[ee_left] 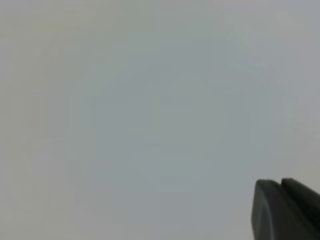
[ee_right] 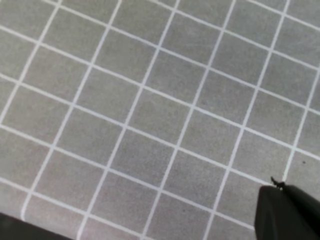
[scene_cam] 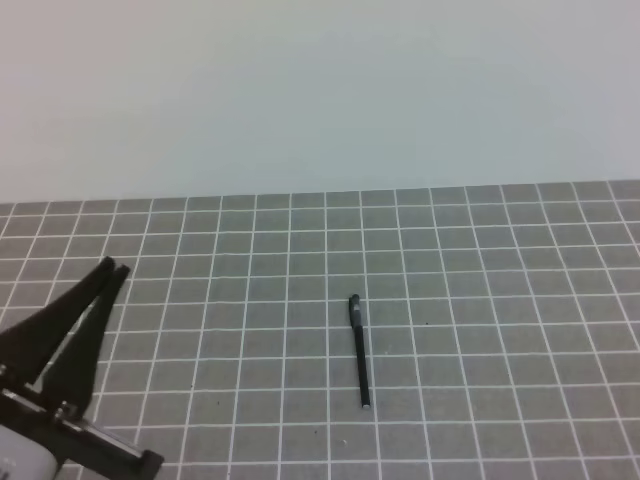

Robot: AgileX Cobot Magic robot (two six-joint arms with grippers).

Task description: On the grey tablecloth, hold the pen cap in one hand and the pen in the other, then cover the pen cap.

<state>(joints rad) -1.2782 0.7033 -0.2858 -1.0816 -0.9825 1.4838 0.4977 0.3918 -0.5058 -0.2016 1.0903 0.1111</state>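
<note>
Pretty bare setup: a plain pale wall (scene_cam: 320, 90) fills the whole upper part behind the tabletop, kind of greenish-white, with soft even lighting and hardly any hard shadows anywhere.

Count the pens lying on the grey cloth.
1. The pen lies near the middle of the cloth, right of the left gripper, silver end away from the camera. Its far end looks thicker; whether the cap sits there, I cannot tell.

Pen (scene_cam: 360, 352) on grey tablecloth (scene_cam: 500, 300), right of left tool (scene_cam: 112, 268).
</note>
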